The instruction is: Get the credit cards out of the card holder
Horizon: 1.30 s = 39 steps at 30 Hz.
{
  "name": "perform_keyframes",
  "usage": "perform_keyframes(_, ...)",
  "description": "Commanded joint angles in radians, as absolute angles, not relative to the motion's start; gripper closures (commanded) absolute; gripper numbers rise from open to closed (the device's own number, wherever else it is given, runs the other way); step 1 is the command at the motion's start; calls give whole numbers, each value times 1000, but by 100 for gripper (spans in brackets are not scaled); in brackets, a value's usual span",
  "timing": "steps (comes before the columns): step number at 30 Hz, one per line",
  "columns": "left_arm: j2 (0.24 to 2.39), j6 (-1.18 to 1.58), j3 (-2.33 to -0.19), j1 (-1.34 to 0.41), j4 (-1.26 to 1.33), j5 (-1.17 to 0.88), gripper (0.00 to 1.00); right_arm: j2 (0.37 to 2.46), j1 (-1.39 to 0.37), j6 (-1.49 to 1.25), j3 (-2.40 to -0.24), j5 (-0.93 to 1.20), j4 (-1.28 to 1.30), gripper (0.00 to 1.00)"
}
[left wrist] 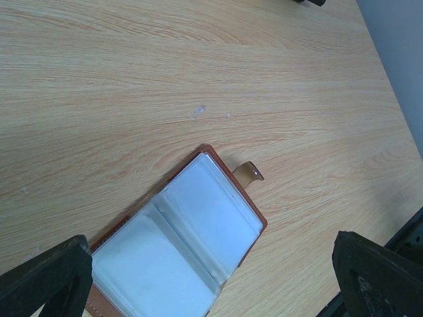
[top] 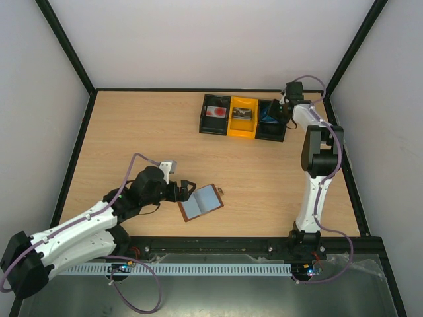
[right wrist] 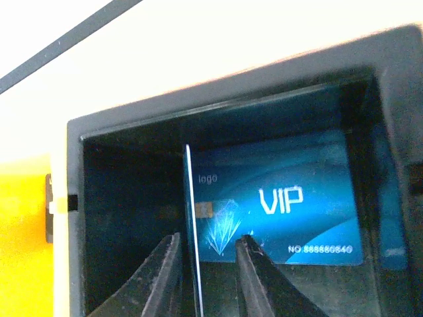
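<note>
The brown card holder (top: pixel 199 202) lies open on the table, its pale blue-grey sleeves (left wrist: pixel 178 244) facing up and its snap tab (left wrist: pixel 249 174) sticking out. My left gripper (top: pixel 187 189) hovers just left of it, open wide, with its fingertips (left wrist: pixel 46 277) either side of the holder. My right gripper (right wrist: pixel 208 247) is down inside the tray's right black compartment (top: pixel 269 119). Its jaws are slightly parted around a thin credit card (right wrist: pixel 192 218) standing edge-on against the left finger, with a gap to the right finger. A blue "VIP" credit card (right wrist: pixel 291 205) rests beyond it.
The three-compartment tray (top: pixel 201 122) stands at the back. A red-and-white card (top: pixel 215 112) lies in its left black bin and a grey card (top: pixel 242 113) in the yellow middle bin. Black compartment walls (right wrist: pixel 231 99) closely surround my right fingers.
</note>
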<state>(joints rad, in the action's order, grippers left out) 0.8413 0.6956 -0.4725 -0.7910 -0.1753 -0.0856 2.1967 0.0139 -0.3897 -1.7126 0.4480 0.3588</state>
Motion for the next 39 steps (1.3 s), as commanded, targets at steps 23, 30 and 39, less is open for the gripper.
perform_keyframes(23,860,800,-430,-787,-85,-160,0,2064,-1,-486,-1697,331,406,83)
perform_keyframes(30,906,791,-423,-786,-83,-133,0,1956,-50,-499,-1589,347,367,75)
perform_keyframes(39,946,837,-393,-784,-69,-77,3,1665,-141,-550,-1274,360,280,65)
